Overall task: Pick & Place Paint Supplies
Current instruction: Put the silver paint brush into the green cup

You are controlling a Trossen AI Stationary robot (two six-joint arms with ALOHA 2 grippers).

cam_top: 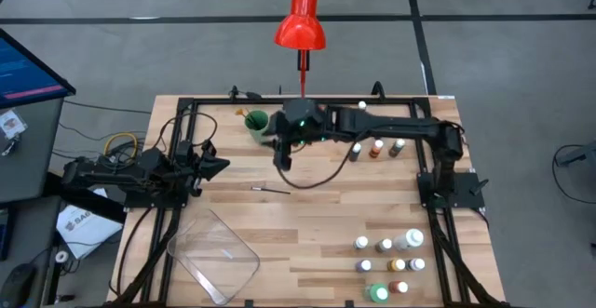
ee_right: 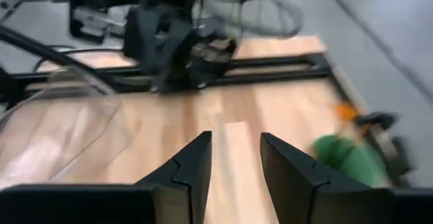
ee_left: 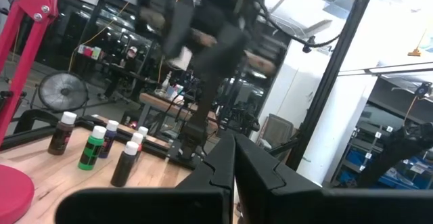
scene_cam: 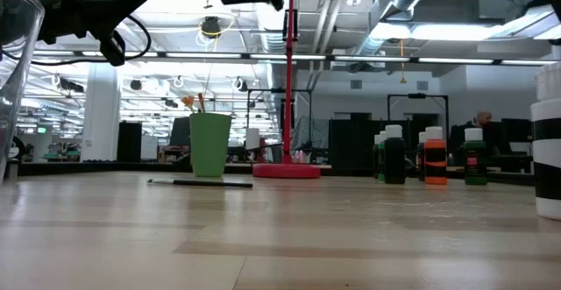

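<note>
A thin dark brush (cam_top: 270, 189) lies flat on the table's middle, also seen in the low view as the brush (scene_cam: 200, 182). The green cup (cam_top: 256, 122) stands at the far side with brush tips (scene_cam: 195, 102) sticking out of it. Small white-capped paint bottles stand in a far-right group (cam_top: 377, 148) and a near-right group (cam_top: 391, 257). My right gripper (ee_right: 235, 160) is open and empty, raised above the table near the cup (ee_right: 345, 156). My left gripper (ee_left: 233, 163) is shut and empty, raised at the table's left (cam_top: 216, 164).
A clear plastic tray (cam_top: 212, 257) sits at the near left. A red lamp (cam_top: 300, 20) rises from its base (scene_cam: 287, 171) at the far edge. A black frame (cam_top: 186, 103) runs around the table. Bare wood lies between the brush and the near-right bottles.
</note>
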